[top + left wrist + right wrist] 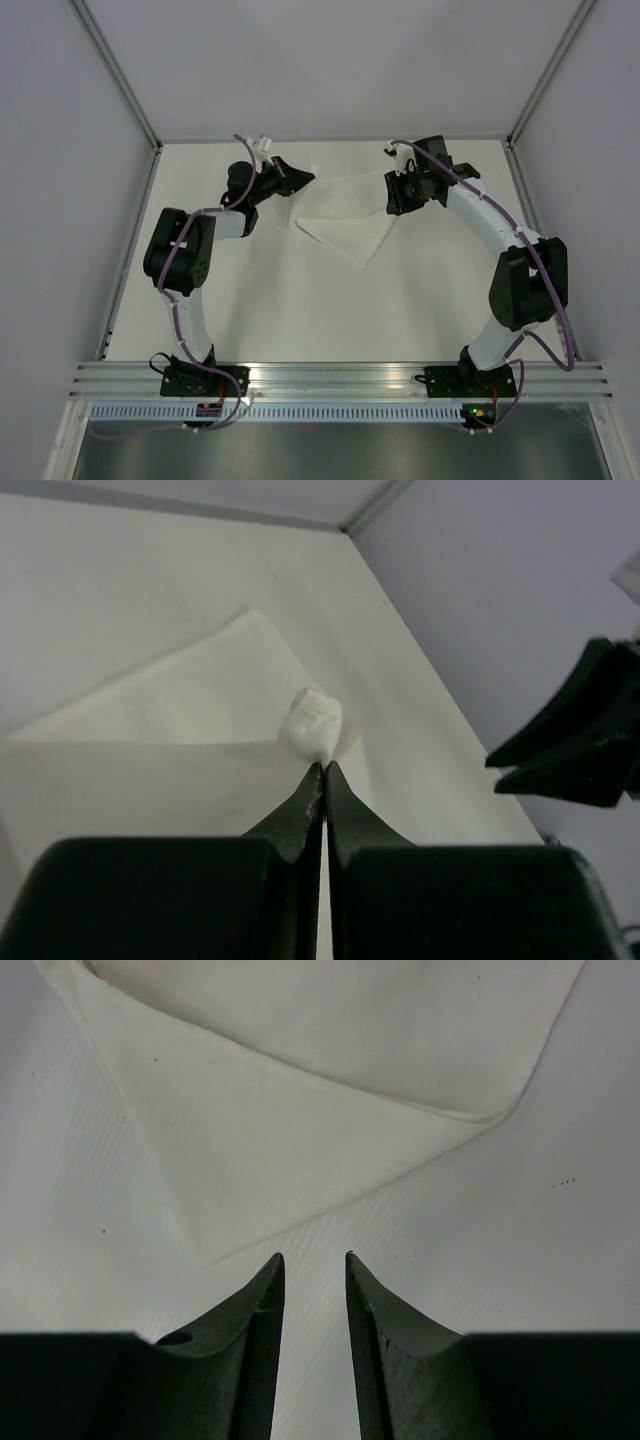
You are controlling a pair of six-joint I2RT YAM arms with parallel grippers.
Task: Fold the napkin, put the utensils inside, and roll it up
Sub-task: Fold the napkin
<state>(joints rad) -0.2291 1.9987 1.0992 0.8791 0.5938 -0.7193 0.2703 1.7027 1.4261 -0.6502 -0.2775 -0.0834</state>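
Left tool [325, 767] clenched, pinching the napkin [190, 695] corner; right tool [315, 1260] slightly parted, released, beside it.

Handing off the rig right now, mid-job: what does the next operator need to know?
Left gripper: shut on a pinch of the napkin.
Right gripper: open, empty, tips well above the napkin's right edge.
Napkin: folded over, on the table between the grippers.
Utensils: not in view.
Left to do: finish folding, place utensils, roll.
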